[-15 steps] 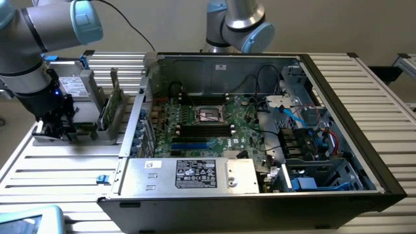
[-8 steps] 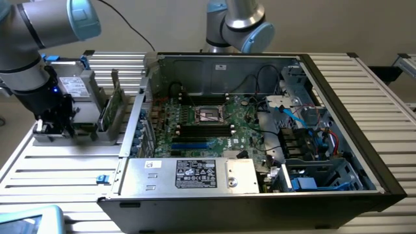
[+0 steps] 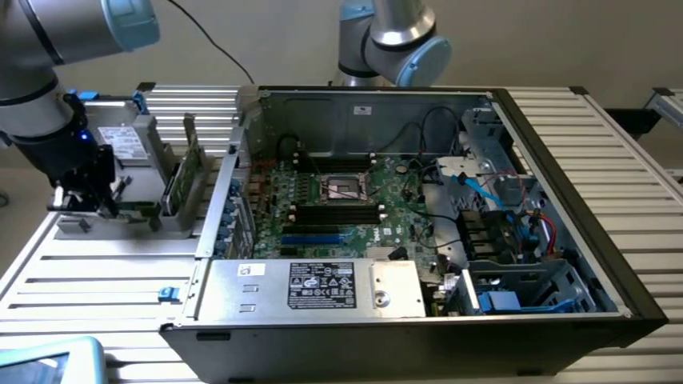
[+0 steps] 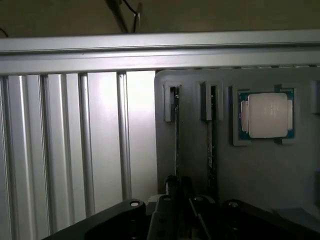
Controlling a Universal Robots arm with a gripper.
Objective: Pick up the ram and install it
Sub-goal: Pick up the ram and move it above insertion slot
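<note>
The ram point(image 4: 176, 145) stands on edge in a slot of a grey holder point(image 4: 192, 165), so I see it as a thin dark strip. My gripper point(image 4: 177, 186) is down over its near end, with the dark fingers point(image 4: 170, 187) pressed against both of its faces. In the exterior view the gripper point(image 3: 94, 200) hangs over the holder point(image 3: 128, 220) at the exterior view's left, beside the open computer case point(image 3: 555, 160). A second thin stick point(image 4: 210, 145) stands in the neighbouring slot. Inside the case, the motherboard point(image 3: 401, 216) shows black memory slots point(image 3: 336, 214).
A square silver processor chip point(image 4: 265, 115) lies in a recess of the holder. Another green board point(image 3: 187, 172) stands upright in the holder next to the case wall. A second arm's base point(image 3: 389, 40) rises behind the case. The ribbed metal table point(image 3: 96, 280) stretches around everything.
</note>
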